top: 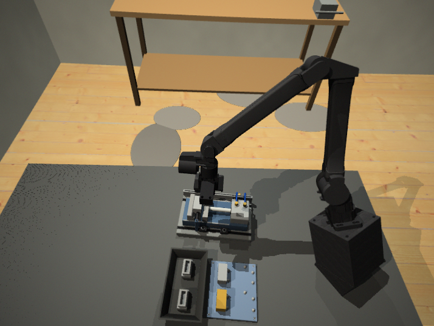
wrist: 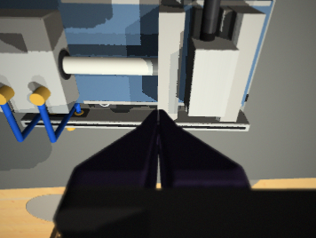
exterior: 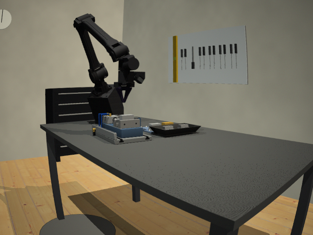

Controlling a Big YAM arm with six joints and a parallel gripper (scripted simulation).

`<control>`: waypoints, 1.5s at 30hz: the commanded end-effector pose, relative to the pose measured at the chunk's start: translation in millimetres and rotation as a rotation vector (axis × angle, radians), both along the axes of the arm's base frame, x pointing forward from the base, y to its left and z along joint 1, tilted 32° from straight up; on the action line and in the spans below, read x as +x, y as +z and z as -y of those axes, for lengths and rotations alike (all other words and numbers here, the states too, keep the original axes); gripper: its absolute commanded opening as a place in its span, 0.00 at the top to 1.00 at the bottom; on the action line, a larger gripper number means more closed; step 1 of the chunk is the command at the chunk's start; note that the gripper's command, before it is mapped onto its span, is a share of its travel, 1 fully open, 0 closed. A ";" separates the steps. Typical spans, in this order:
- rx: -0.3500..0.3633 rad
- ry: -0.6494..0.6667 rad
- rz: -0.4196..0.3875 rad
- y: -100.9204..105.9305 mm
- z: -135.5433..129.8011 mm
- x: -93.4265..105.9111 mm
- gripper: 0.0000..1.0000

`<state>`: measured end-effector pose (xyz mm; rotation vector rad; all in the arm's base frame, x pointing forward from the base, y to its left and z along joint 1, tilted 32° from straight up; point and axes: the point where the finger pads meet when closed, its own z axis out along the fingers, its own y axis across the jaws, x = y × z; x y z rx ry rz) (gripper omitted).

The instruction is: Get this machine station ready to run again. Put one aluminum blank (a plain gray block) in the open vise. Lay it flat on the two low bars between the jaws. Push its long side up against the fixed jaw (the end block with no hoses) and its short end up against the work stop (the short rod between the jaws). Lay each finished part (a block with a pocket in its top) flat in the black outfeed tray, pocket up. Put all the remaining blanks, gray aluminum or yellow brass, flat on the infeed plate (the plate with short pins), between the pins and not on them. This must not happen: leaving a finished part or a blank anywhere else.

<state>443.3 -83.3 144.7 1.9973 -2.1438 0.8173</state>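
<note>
With both finished parts (top: pixel 186 268) trayed and spare blanks (top: pixel 222 272) plated, the gripper (wrist: pixel 158 112), jaws together and empty, hovers above the vise blank (wrist: pixel 212 77), which next needs nudging against the fixed jaw and stop.

Gray walls (exterior: pixel 265 106) enclose a pale wood plank floor (top: pixel 87 105). At twelve o'clock stands a tan wooden shelf table (top: pixel 224 14); a white tool board (exterior: pixel 209 55) hangs at two o'clock, a dark slatted chair (exterior: pixel 68 103) at ten.

On your dark grey table (top: pixel 87 245) you see a blue-bodied vise (top: pixel 214 224), a black outfeed tray (top: pixel 167 280), a pale blue pinned plate (top: pixel 241 305) and the arm's black pedestal (top: pixel 364 245).
</note>
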 end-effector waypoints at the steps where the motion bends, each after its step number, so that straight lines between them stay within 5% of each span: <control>1: 0.001 -0.005 0.068 34.7 -6.8 16.1 1.00; 25: 0.010 -0.042 0.050 24.3 -0.8 17.1 1.00; 45: 0.287 -0.821 0.463 48.3 40.8 35.8 1.00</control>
